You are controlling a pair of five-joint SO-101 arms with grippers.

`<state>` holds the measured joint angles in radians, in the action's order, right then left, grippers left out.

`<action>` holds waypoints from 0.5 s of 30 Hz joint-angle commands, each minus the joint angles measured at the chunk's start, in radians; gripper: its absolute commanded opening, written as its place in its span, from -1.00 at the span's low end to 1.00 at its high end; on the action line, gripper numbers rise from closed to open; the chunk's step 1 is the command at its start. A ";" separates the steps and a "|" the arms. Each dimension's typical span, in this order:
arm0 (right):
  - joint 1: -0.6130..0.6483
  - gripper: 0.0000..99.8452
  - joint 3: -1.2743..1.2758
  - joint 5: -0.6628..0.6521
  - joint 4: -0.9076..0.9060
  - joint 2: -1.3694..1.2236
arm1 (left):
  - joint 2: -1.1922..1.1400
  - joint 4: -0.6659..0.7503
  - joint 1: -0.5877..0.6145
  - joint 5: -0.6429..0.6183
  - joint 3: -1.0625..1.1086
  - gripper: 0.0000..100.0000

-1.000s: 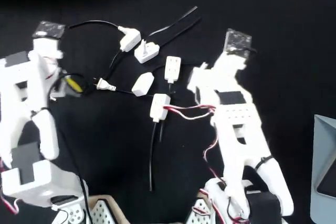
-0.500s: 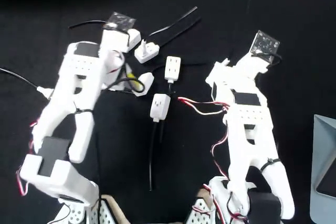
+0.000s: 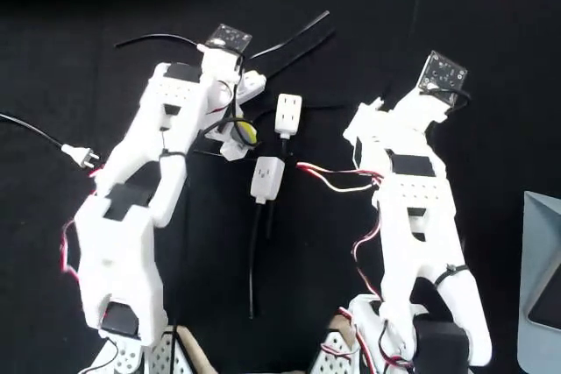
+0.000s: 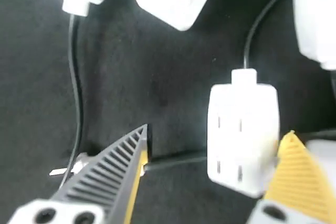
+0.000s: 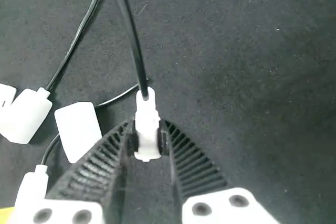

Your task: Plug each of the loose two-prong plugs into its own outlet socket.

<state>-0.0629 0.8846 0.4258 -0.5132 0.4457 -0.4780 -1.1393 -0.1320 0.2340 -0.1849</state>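
Observation:
My left gripper [image 4: 218, 132] is open and straddles a white outlet socket [image 4: 241, 135], the yellow finger [image 4: 294, 182] on one side and the grey finger [image 4: 118, 169] on the other. Metal prongs of a plug [image 4: 67, 169] poke out beside the grey finger, and its black cord runs toward the socket. From above, this gripper [image 3: 237, 137] hangs over the cluster of white sockets. My right gripper [image 5: 147, 129] is shut on a white two-prong plug [image 5: 147, 124] whose black cord leads away. In the high view it [image 3: 359, 129] sits right of the sockets [image 3: 288, 114] [image 3: 267, 177]. Another loose plug [image 3: 83, 157] lies far left.
More white socket blocks [image 5: 79, 129] [image 5: 25, 115] and black cords [image 3: 254, 251] lie between the arms on the black cloth. A grey-blue bin [image 3: 543, 278] stands at the right edge. Red and white wires [image 3: 333, 183] trail from the right arm.
The left arm swung from the far left over to the socket cluster, uncovering the plug at the far left. The right arm shifted a little to the right, then stayed put.

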 commanded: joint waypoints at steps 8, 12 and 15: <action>-0.011 -0.98 -0.007 0.009 0.023 0.038 | -0.101 0.005 -0.012 -0.009 -0.168 -0.56; -0.011 -0.98 -0.007 0.009 0.023 0.038 | -0.098 -0.060 -0.002 -0.009 -0.186 -0.56; -0.009 -0.98 -0.007 0.009 0.021 0.038 | -0.058 -0.155 -0.002 -0.009 -0.226 -0.65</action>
<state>-0.0629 0.8846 0.4258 -0.5132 0.4457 -0.5915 -1.1945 -0.1350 0.2294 -0.3138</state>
